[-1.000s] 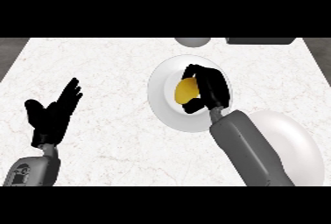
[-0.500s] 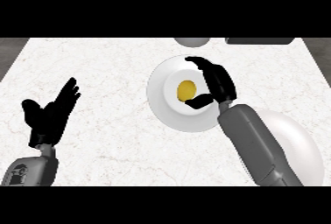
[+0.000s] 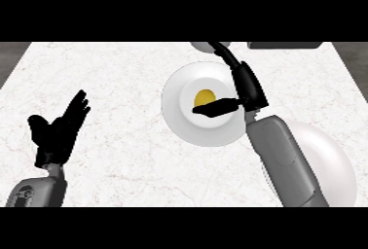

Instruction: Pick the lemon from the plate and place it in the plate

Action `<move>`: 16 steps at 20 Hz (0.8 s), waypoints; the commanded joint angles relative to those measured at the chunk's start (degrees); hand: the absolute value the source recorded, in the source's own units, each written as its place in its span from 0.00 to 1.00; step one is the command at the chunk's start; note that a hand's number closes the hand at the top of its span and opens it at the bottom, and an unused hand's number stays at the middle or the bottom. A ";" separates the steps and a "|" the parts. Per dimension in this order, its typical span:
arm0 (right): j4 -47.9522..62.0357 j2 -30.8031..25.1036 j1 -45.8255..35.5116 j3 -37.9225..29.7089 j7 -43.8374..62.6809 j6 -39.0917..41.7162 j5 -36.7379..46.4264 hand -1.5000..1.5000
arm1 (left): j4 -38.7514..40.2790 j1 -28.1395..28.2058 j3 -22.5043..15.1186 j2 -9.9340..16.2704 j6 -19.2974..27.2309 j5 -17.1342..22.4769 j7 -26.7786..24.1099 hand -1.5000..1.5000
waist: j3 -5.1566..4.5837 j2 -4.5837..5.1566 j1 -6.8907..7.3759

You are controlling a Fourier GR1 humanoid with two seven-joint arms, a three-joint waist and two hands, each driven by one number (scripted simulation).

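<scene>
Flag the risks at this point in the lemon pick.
1. The right hand is spread to the right of the lemon with only the thumb crossing its lower edge; a close from here may nudge it across the plate.
2. The right forearm hides part of the second plate, so clearance there is hard to judge.
3. The left hand rests open, unable to help.

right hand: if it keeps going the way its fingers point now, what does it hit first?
The right hand points toward the counter's far edge, fingers extended past the plate holding the lemon. First in line looks like the grey round object at the far edge, though height is unclear.
</scene>
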 commanded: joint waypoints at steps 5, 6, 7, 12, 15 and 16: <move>-7.97 -0.25 5.69 -4.93 9.46 14.22 -15.21 0.00 | 2.00 -2.92 1.40 1.00 -0.32 0.44 0.98 0.50 | -0.01 0.05 -0.21; -2.55 -2.06 4.28 -6.79 6.59 15.20 -15.57 0.00 | 4.28 -2.71 1.10 -0.15 -0.49 0.33 -2.23 0.50 | -0.02 0.26 0.22; -6.22 -2.90 2.41 -7.68 10.88 17.12 -17.58 0.00 | -0.56 -2.55 -0.21 0.10 0.38 -0.70 2.44 0.50 | 0.00 0.09 0.29; 1.42 -8.07 1.99 -11.38 -0.42 19.51 -17.40 0.00 | -1.44 0.46 0.14 -1.26 -0.28 0.44 0.81 0.50 | 0.00 0.21 0.74; -0.26 -7.31 6.35 -10.07 -2.13 19.89 -17.00 0.00 | 2.50 -1.89 -0.51 -2.56 1.86 -2.18 -0.74 0.50 | -0.01 0.19 0.34; 3.31 -9.92 4.26 -12.29 -3.60 21.68 -17.93 0.00 | -0.37 0.26 2.28 1.05 -2.43 1.29 -0.32 0.50 | -0.01 0.20 0.59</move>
